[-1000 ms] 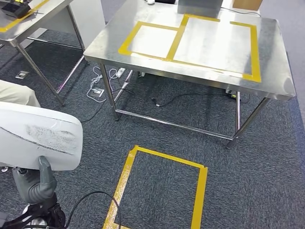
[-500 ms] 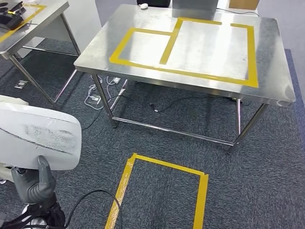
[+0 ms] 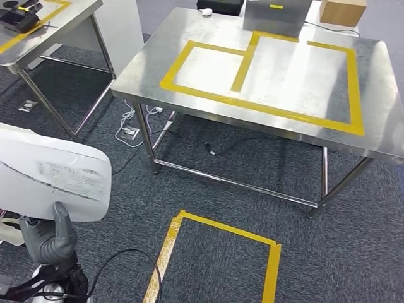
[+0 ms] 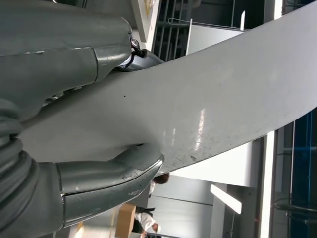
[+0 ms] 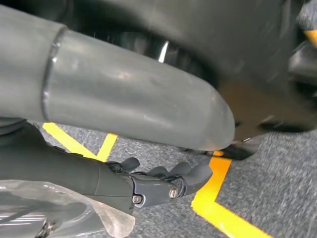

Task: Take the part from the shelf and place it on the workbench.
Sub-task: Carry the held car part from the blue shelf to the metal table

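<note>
The part (image 3: 52, 180) is a large white curved panel with a scuffed grey patch, at the left of the head view. My left hand (image 3: 47, 240) grips it from below, thumb up against its face. In the left wrist view the thumb (image 4: 108, 178) and the fingers (image 4: 67, 54) clamp the panel (image 4: 217, 94) from both sides. The workbench (image 3: 381, 69) is a steel table ahead, marked with yellow tape rectangles (image 3: 267, 110). My right hand (image 5: 164, 181) hangs low over the carpet, its fingers stretched out and holding nothing.
A yellow tape square (image 3: 219, 252) marks the carpet between me and the workbench. A grey box (image 3: 276, 14) and a cardboard box (image 3: 343, 10) stand at the bench's far edge. Another steel table (image 3: 52, 22) is at the far left. Cables (image 3: 133, 123) lie under the bench.
The whole picture has shifted, so the camera has moved: the workbench now sits a little further right and lower. The white panel stays in my left hand.
</note>
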